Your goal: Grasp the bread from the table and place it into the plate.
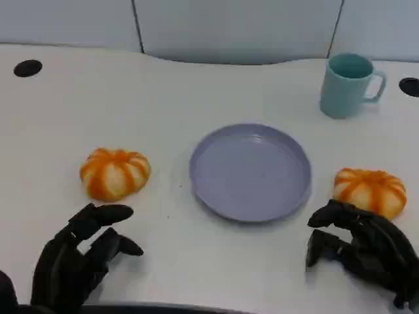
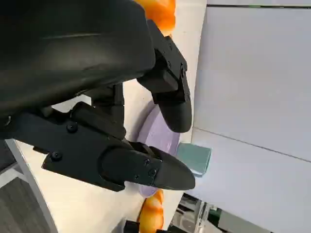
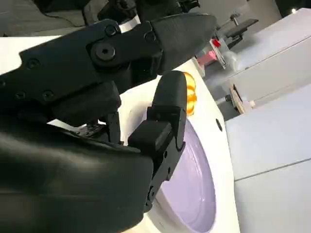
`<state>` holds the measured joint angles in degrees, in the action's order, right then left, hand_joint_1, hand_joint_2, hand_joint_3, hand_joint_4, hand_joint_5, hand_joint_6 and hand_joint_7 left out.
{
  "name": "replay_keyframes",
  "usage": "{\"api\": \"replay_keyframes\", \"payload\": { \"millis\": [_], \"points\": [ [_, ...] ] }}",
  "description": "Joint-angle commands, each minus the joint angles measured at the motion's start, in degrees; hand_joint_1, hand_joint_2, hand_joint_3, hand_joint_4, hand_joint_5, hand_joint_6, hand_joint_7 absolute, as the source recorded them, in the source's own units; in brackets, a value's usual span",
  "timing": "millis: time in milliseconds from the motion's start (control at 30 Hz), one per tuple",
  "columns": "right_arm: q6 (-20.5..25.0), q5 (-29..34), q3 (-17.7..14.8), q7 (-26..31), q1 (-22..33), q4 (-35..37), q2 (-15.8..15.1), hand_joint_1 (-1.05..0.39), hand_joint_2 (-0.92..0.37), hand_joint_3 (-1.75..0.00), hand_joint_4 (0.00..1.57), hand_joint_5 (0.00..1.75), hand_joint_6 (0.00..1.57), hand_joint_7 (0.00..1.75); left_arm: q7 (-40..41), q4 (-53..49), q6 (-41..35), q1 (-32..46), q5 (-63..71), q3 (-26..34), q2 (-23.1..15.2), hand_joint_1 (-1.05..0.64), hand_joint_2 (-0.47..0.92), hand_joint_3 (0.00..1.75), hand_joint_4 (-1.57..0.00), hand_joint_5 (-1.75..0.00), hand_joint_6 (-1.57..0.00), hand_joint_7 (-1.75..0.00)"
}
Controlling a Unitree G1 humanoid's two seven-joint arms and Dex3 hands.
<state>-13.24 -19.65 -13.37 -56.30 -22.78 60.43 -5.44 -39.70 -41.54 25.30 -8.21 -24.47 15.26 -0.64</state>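
In the head view a lavender plate (image 1: 250,171) sits mid-tabletop (image 1: 196,91) between two orange-striped bread rolls, one (image 1: 114,173) to its left just ahead of the left hand (image 1: 78,255), whose fingers are spread and hold nothing, the other (image 1: 370,191) to its right, just beyond the right hand (image 1: 363,245), also parted and holding nothing; a teal mug (image 1: 349,85) stands behind. The left wrist view shows the left hand's fingers (image 2: 172,97) apart short of the plate (image 2: 158,138), with bread (image 2: 153,213) and mug (image 2: 194,158) beyond. The right wrist view shows parted fingers (image 3: 167,116) beside the plate (image 3: 192,189), bread (image 3: 190,94) past them.

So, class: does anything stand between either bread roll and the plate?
Nothing visible does. Bare table lies between the left bread roll and the purple plate, and between the right bread roll and it. The teal mug stands behind the plate.
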Motion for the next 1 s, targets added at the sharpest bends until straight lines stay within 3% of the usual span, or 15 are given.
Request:
{"api": "replay_keyframes", "payload": {
  "millis": [33, 1000],
  "points": [
    [1.0, 0.7, 0.1, 0.4, 1.1, 1.1, -0.6, -0.49, -0.92, -0.15, 0.64, 1.53, 0.74, 0.95, 0.3, 0.4, 0.5, 0.6, 0.4, 0.4, -1.0, -0.76, 0.92, 0.16, -0.45, -1.59, -0.5, -0.98],
    [0.5, 1.6, 0.6, 1.7, 1.4, 0.4, -0.6, -0.53, -0.92, -0.14, 0.64, 1.54, 0.76, 0.94, 0.5, 1.7, 3.3, 0.1, 1.9, 0.1, -1.7, -0.74, 0.92, 0.17, -0.44, -1.55, -0.52, -0.98]
  ]
}}
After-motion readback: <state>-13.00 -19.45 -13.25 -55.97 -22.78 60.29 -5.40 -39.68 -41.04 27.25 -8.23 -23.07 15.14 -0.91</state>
